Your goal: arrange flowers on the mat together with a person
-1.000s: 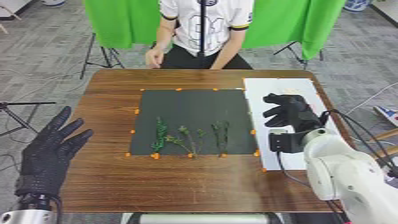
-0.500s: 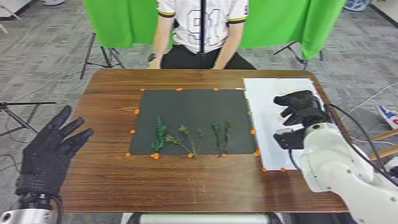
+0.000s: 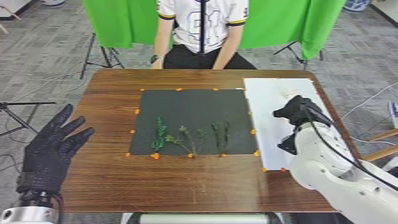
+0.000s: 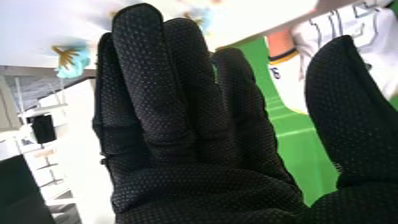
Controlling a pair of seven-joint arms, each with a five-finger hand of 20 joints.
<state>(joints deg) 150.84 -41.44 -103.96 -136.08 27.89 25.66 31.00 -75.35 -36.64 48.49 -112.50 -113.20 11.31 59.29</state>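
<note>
While table (image 3: 160,185) brown — floor (image 3: 49,60) grey.

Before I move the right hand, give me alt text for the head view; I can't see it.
The robot's right hand is over a white sheet on the right of a brown table. Left of the sheet, green sprigs lie on the near part of a dark mat; the left hand is open at the table's left edge.

The head view looks forward and down over the desk (image 3: 133,185); the right wrist view looks closely along the fingers (image 4: 155,90). Both catch green cloth (image 3: 275,25) and, probably, the white sheet (image 3: 266,95).
</note>
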